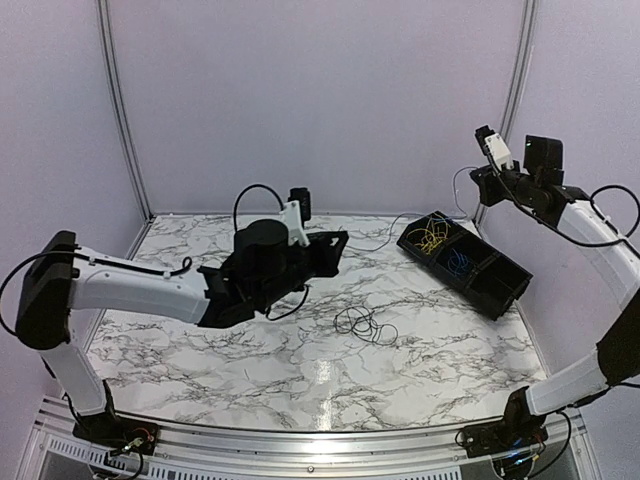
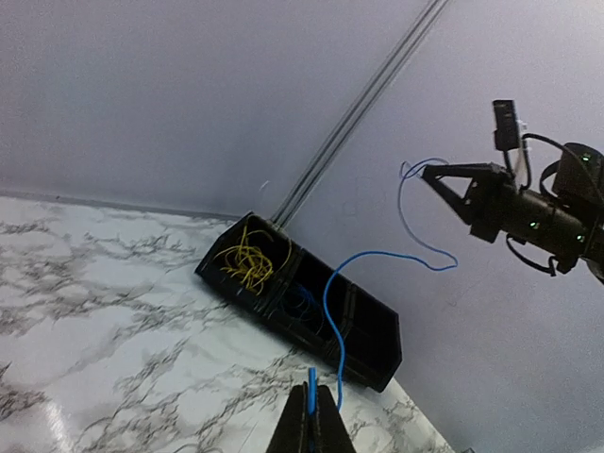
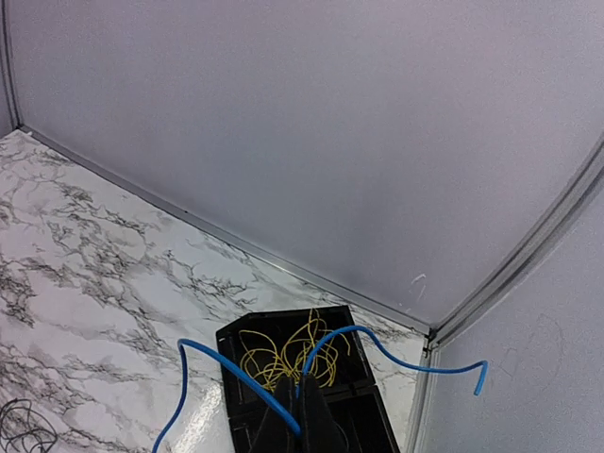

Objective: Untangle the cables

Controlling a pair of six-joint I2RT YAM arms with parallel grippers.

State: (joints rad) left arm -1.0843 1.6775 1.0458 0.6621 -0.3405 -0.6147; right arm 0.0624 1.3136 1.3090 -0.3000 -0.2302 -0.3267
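Stretching thin blue wire (image 2: 332,311), both jaws clamped

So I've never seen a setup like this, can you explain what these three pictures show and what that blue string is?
Two robot arms are bolted at the near edge of a marble-patterned table. The top picture looks down from above and behind them; the other two come from cameras on each wrist.

The blue string is a thin blue cable. The left gripper pinches one part, the right gripper, raised high, pinches another, so it hangs between them.

A black divided tray holds yellow cables and more blue ones. A black cable bundle lies loose on the table.
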